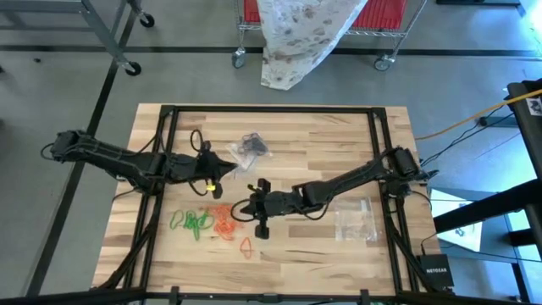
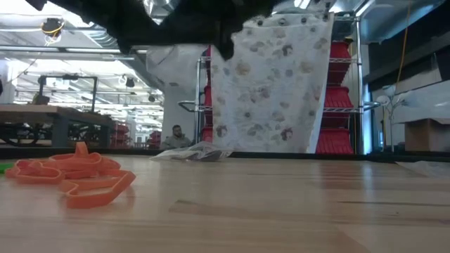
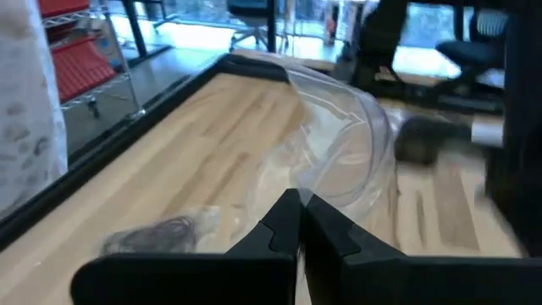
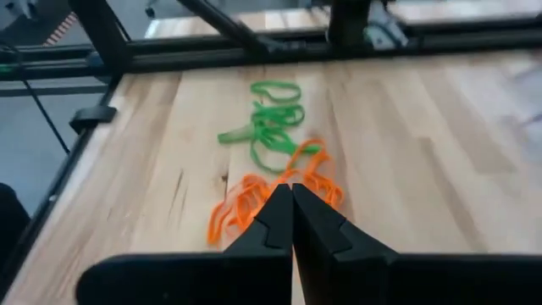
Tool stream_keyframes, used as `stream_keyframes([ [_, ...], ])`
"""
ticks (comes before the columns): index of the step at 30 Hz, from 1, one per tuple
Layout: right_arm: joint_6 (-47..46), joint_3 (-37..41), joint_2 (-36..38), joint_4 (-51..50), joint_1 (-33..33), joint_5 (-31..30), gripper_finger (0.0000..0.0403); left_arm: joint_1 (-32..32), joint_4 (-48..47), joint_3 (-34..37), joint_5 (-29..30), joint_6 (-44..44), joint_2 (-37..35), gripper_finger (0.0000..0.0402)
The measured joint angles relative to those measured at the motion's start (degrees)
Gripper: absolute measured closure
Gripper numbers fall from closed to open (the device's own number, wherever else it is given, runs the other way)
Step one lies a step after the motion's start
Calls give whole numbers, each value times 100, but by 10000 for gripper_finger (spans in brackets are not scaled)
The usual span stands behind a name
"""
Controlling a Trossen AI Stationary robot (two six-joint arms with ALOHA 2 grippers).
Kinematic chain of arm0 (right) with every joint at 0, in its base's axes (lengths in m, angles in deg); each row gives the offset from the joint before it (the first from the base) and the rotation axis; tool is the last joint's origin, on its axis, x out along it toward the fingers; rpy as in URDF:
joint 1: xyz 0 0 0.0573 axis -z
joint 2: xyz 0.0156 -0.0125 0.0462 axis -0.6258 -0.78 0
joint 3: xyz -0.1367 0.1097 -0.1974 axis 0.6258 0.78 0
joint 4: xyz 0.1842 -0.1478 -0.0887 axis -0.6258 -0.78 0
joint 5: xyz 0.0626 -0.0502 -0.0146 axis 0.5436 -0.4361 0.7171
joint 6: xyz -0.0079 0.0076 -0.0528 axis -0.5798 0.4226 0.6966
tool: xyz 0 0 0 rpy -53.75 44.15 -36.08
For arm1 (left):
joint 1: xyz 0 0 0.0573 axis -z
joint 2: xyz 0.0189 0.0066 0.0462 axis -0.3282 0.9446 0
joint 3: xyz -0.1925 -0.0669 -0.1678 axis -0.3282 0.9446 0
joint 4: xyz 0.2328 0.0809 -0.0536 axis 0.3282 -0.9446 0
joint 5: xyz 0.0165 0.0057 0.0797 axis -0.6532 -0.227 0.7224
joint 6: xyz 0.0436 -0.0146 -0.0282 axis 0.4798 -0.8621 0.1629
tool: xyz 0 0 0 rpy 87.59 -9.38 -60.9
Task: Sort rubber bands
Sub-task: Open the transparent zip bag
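right gripper (image 4: 292, 196), clenched and seemingly empty, hangs just short of the orange bands (image 4: 254, 199), green bands (image 4: 271, 123) beyond, nearer than the left arm.

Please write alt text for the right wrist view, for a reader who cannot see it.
The right gripper, fingers shut, hangs over a pile of orange rubber bands on the wooden table. Green rubber bands lie just beyond.

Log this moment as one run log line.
left gripper: shut on clear plastic bag | right gripper: shut, over orange-red rubber bands | bright green rubber bands: beside
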Motion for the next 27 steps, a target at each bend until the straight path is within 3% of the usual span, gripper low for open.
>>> stream_keyframes([
  [11, 329, -2, 1125, -448, 95, -441, 388, 418, -58, 0, -14, 206, 0, 401],
  [22, -390, -2, 1201, -387, 618, -122, 198, 598, -70, 0, -33, -32, 0, 401],
  [27, -802, -2, 1201, -361, 803, -84, 141, 666, -68, 0, -35, -160, 0, 401],
])
